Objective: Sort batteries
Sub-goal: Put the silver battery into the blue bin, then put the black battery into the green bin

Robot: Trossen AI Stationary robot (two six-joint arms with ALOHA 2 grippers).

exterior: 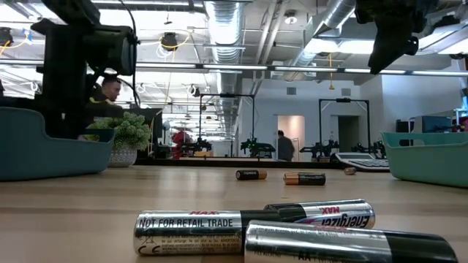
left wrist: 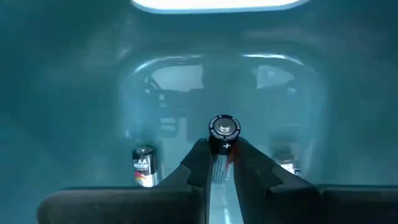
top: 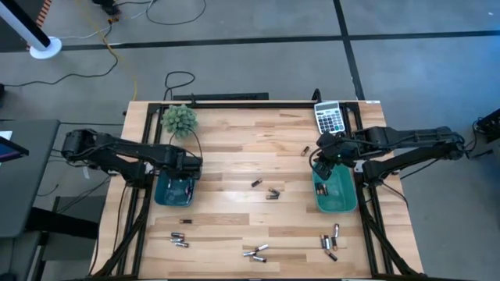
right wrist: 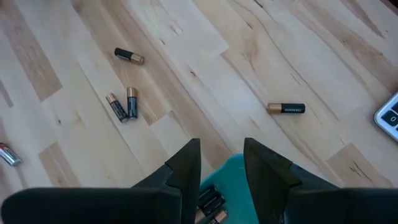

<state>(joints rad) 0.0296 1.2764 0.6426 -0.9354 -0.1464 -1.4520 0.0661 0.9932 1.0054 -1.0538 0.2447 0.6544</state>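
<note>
My left gripper (left wrist: 222,163) is down inside the left teal bin (top: 173,190), shut on a battery (left wrist: 223,132). Two more batteries (left wrist: 143,167) lie on the bin's floor. My right gripper (right wrist: 222,160) hangs open above the far-left rim of the right teal bin (top: 336,195), with nothing between its fingers. Dark batteries (right wrist: 208,202) lie in that bin. Loose batteries lie on the table: coppery-dark ones mid-table (top: 272,193), one near the right gripper (right wrist: 286,108), and silvery ones along the near edge (top: 255,253). My left gripper pinches the battery between its two fingers (left wrist: 199,163), which lie along its body. The battery's plus end (left wrist: 224,127) sticks out past the fingertips toward the bin's wall. It is held clear of the bin's floor.
A grey calculator (top: 330,118) lies at the table's far right corner and a small potted plant (top: 180,119) at the far left. Silvery batteries (exterior: 190,234) lie close to the low camera. Bare wood shows between the two bins.
</note>
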